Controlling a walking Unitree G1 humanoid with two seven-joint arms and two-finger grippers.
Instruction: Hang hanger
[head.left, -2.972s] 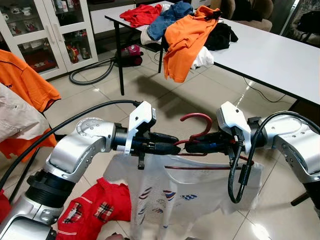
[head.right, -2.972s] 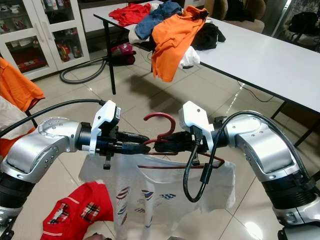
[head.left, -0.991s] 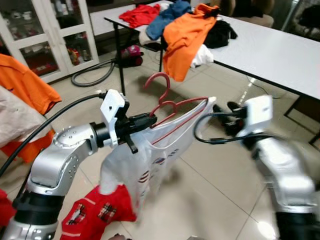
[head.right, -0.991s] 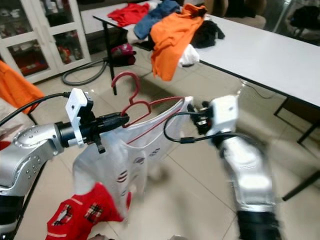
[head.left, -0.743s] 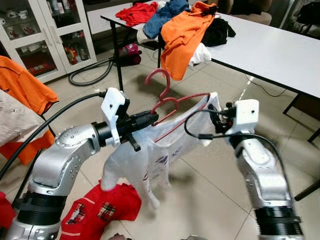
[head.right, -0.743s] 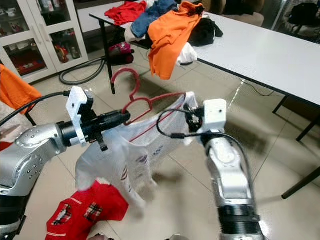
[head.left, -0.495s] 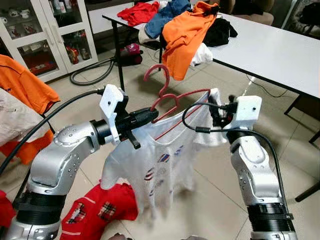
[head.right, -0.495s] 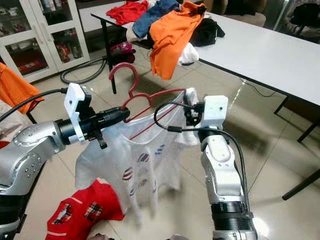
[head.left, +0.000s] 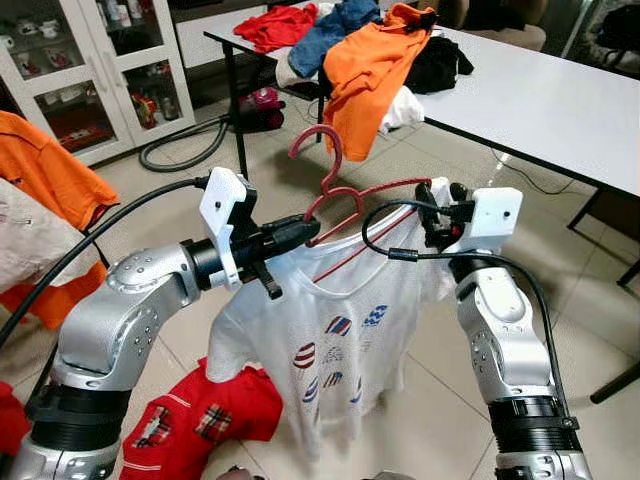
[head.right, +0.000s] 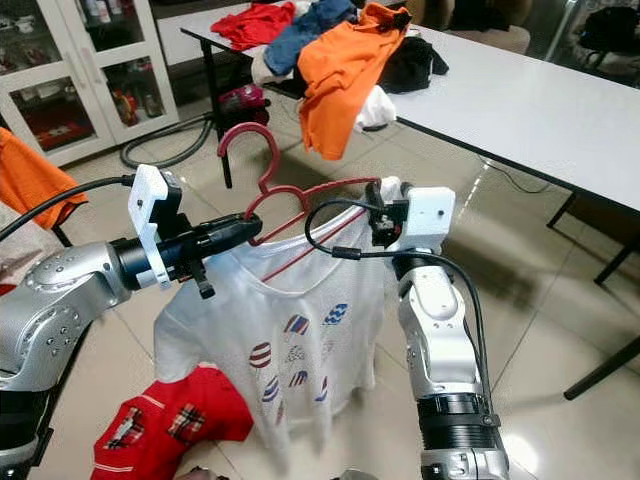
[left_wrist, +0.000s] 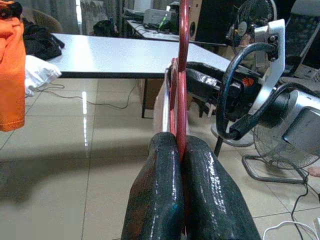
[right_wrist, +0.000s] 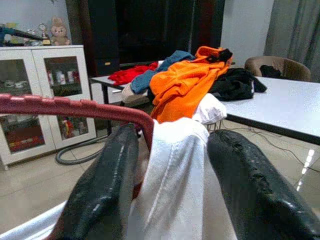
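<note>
the left gripper (head.left: 300, 232) pinches the red hanger (head.left: 335, 196) near its neck, mid-air above the floor. the white shirt (head.left: 330, 330) droops, soft and light. the right gripper (head.left: 436, 212) stands wide around the shirt's shoulder; the stiff hanger looks like the better hold.

An office-like room doubling as a laundry-sorting space: a long white desk (head.left: 560, 110) at the upper right carries a heap of clothes (head.left: 370, 45), with upholstered chairs (head.left: 500, 30) behind it. At the upper left stands a white glass-door cabinet (head.left: 90, 70) holding small items. The floor (head.left: 420, 170) is glossy beige tile, with a vacuum cleaner (head.left: 255, 105) under the desk.
</note>
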